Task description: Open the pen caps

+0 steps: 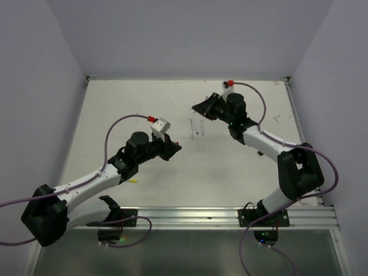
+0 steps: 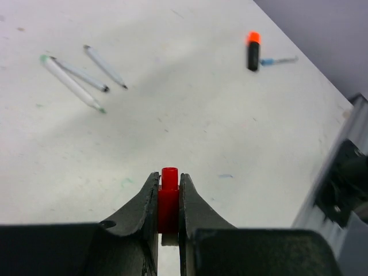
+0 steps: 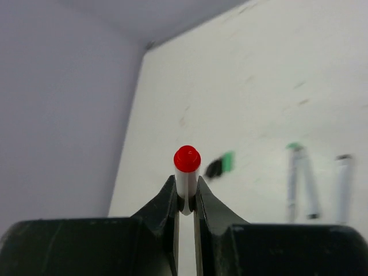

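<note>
left claw [image 2: 168, 179]: jaws pinched tight on a red cap [image 2: 168, 201]. the cap stands upright between the fingers, its top poking just past the tips, over bare table [image 2: 230, 144].
ahead and to the left of this claw, well apart from it: three white pens [image 2: 86, 75] lying loose, fanned out.
ahead and to its right: an orange-and-black cap [image 2: 253, 50] lying flat, with a small blue piece [image 2: 279, 60] just beside it.

right claw [image 3: 186, 185]: jaws clamped on a white pen barrel [image 3: 183, 190]. its red end [image 3: 187, 158] sticks out past the tips; cannot tell whether that is a cap or a plug.
beyond the tips, slightly right: a green-and-black cap [image 3: 221, 165] on the table, blurred.
further right: three white pens [image 3: 302, 181] side by side.
</note>
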`<state>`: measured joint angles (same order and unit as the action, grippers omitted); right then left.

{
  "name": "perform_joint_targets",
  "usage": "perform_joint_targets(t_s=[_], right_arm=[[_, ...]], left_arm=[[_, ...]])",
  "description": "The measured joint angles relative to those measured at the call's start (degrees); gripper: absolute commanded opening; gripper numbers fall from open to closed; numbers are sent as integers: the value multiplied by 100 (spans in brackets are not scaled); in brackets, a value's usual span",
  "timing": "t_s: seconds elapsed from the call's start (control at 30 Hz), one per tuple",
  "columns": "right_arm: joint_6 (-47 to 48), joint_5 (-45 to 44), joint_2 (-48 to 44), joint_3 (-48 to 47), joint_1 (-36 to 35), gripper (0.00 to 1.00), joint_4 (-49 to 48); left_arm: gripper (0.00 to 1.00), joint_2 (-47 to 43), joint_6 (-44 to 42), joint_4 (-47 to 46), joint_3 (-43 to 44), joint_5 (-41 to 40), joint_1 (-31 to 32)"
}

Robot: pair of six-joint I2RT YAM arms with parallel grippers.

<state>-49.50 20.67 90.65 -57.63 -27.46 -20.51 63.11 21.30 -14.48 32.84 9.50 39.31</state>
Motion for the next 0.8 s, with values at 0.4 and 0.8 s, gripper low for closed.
perform_joint_targets(t_s=[0.4,0.8], right_arm=[[988,-1685,540,-1226,809,0,1423],[2105,-1552,1628,-1928,765,0,3519]], left_arm=[[0,17,157,1123,101,-656,57],[0,1541,750,1974,927,-2684,-1001]])
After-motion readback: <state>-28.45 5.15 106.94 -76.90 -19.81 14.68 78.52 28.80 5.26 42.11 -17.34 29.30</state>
